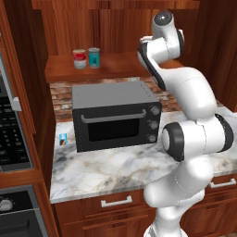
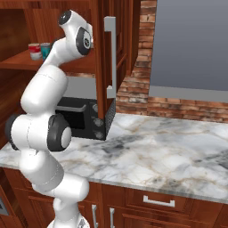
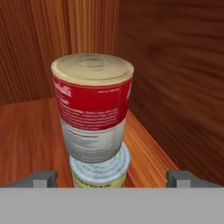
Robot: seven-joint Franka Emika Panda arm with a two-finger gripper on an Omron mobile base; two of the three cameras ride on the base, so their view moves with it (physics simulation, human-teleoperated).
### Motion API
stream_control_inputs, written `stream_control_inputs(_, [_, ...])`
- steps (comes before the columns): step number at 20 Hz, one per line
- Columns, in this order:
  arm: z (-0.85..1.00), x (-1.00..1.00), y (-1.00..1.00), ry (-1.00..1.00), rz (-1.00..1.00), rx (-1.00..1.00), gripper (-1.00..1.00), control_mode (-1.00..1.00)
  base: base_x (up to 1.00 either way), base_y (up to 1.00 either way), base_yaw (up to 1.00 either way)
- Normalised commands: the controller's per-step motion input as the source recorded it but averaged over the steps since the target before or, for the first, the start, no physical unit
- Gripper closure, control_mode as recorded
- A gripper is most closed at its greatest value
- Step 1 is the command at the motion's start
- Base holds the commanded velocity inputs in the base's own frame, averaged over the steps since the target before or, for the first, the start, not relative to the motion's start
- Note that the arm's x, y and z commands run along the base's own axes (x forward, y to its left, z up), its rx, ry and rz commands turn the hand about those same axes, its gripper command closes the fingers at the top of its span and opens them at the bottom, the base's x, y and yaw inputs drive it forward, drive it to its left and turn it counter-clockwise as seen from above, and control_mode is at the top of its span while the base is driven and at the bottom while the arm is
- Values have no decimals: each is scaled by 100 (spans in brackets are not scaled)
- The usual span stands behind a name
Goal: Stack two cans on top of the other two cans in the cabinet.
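Still to be stacked, going by how things are lying, is the pair at the left end of the cabinet (image 1: 65, 28) shelf — a teal can (image 1: 94, 58) and a red-and-white can (image 1: 79, 59) standing upright side by side, touching or nearly so, above the toaster oven (image 1: 115, 113) that is sitting on the marble bench (image 1: 106, 173).

In the hand view another red-and-white can (image 3: 92, 107) is already sitting on a pale yellow-green can (image 3: 100, 170) in the shelf's right-hand corner, leaning a little off centre over the lower one.

The end effector (image 3: 112, 179) is standing wide open with nothing in its grasp, its two fingertips (image 3: 41, 178) flanking the stack without touching it.

These cans are looking rigid and smooth — probably light enough, but slick on their labelled sides and ready to tip or roll if nudged. I would judge the best hold to be across the middle of the round body, jaws level, well below the silver rim. Each is a short cylinder with a flat, pale lid and a printed wrap-around label.
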Motion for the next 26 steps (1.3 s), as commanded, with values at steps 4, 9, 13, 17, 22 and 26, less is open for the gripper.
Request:
stream_control_inputs(4, [-23,-53,5,-14,-9,0,-100,-100,0,0,0])
stream_control_inputs(9, [-3,-34,37,-5,-2,1,-100,-100,0,0,0])
stream_control_inputs(13, [5,-30,49,2,4,6,-100,-100,0,0,0])
stream_control_inputs(17, [10,-23,53,11,23,6,-100,-100,0,0,0])
stream_control_inputs(22, [12,-8,54,14,33,1,-100,-100,0,0,0])
stream_control_inputs(26, [5,0,47,4,34,0,-100,-100,0,0,0])
